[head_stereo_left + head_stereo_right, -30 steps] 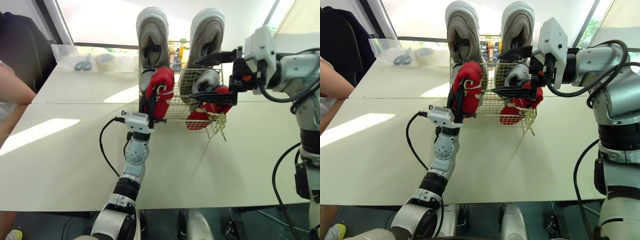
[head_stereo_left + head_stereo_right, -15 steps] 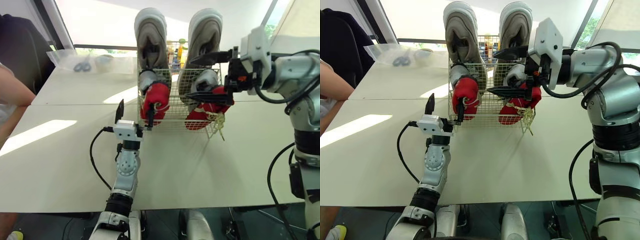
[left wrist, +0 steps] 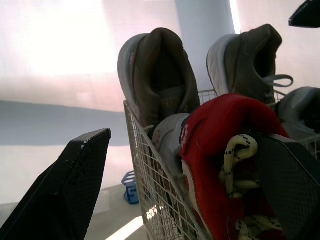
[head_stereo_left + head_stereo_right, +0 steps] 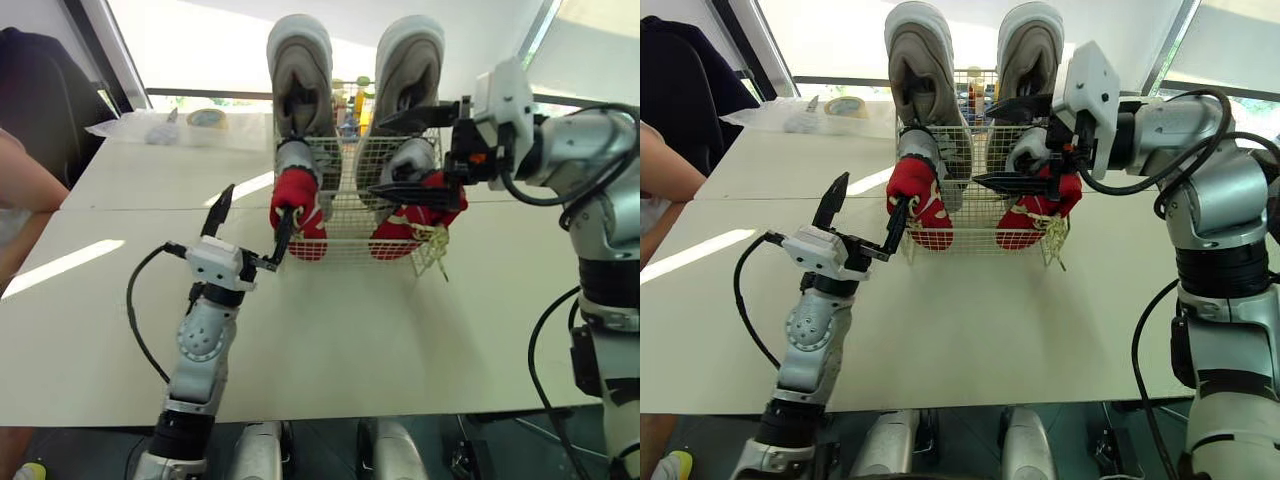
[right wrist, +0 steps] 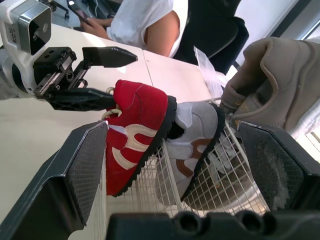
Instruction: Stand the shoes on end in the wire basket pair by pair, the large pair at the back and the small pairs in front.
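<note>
I am watching the basket (image 4: pixel 345 222) standing upper centre on the table (image 4: pixel 350 330), the large shoes (image 4: pixel 303 85) rising on end at its back. In front of them the grey shoes (image 4: pixel 412 160) are standing half hidden behind the red shoes (image 4: pixel 296 200), which are filling the front row. My left gripper (image 4: pixel 256 205) is hanging released and empty at the basket's lower-left corner, one finger overlapping the left red shoe; I cannot tell whether it is touching. My right gripper (image 4: pixel 380 155) is spreading wide at the basket's right side, gripping nothing, its lower finger covering part of the right red shoe. A person's arm (image 4: pixel 25 185) is being cut off by the frame's left edge.
</note>
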You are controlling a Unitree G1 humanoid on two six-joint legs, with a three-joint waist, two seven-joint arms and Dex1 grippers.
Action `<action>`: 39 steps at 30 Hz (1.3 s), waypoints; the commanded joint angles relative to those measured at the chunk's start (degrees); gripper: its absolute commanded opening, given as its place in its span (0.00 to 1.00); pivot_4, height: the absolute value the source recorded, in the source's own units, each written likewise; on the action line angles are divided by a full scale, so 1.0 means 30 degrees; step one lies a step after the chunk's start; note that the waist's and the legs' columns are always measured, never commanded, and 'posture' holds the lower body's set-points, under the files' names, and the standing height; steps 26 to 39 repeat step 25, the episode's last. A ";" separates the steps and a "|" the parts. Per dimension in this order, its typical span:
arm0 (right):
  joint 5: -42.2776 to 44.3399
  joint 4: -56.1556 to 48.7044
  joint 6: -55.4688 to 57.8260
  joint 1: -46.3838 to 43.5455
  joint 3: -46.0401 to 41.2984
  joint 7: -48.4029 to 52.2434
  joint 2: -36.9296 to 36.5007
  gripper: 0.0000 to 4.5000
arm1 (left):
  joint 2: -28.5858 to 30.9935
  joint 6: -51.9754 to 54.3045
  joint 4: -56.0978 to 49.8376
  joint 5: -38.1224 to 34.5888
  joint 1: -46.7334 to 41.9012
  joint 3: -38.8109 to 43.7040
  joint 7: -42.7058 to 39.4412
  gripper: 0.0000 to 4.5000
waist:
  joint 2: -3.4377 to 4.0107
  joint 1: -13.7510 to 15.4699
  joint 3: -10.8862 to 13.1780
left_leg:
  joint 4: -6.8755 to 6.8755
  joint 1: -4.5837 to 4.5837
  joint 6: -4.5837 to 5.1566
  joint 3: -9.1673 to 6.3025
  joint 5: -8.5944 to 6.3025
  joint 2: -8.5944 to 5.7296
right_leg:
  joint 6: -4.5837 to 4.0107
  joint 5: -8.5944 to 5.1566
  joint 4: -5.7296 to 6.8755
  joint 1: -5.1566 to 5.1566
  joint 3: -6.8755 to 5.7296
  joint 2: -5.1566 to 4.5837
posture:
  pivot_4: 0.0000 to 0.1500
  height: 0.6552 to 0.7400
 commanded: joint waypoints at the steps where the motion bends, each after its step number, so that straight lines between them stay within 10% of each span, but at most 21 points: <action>1: -0.0109 0.0045 -0.0472 -0.0610 -0.0193 0.0168 0.0039 1.00 | 0.0825 0.0883 -0.1170 -0.1374 -0.0126 0.0756 -0.1171 0.99 | 0.0001 0.0058 0.0001 | 0.0000 -0.0002 -0.0006 -0.0001 -0.0003 -0.0001 | 0.0000 0.0000 -0.0002 -0.0001 0.0000 0.0000 | 1.00 1.00; 14: -0.0176 0.0068 -0.0306 0.0781 -0.1553 0.0484 -0.2254 1.00 | 0.9594 1.6744 -0.5301 -1.5141 -0.2443 0.7437 -0.4416 0.99 | -0.0008 0.0079 0.0030 | -0.0020 -0.0012 -0.0025 0.0002 -0.0009 -0.0002 | 0.0003 -0.0003 -0.0031 -0.0009 0.0000 0.0003 | 1.00 1.00; 25: 0.1058 -0.0772 0.1929 0.3190 -0.4158 0.1987 -0.6966 1.00 | 1.5019 2.2768 -0.4716 -1.9619 -0.1285 0.9706 -1.0107 0.99 | 0.0009 -0.0004 0.0052 | -0.0109 -0.0011 -0.0084 0.0034 0.0019 -0.0004 | -0.0003 -0.0008 -0.0040 -0.0161 0.0006 0.0004 | 1.00 1.00; 39: 0.1058 -0.0772 0.1929 0.3190 -0.4158 0.1987 -0.6966 1.00 | 1.5019 2.2768 -0.4716 -1.9619 -0.1285 0.9706 -1.0107 0.99 | 0.0009 -0.0004 0.0052 | -0.0109 -0.0011 -0.0084 0.0034 0.0019 -0.0004 | -0.0003 -0.0008 -0.0040 -0.0161 0.0006 0.0004 | 1.00 1.00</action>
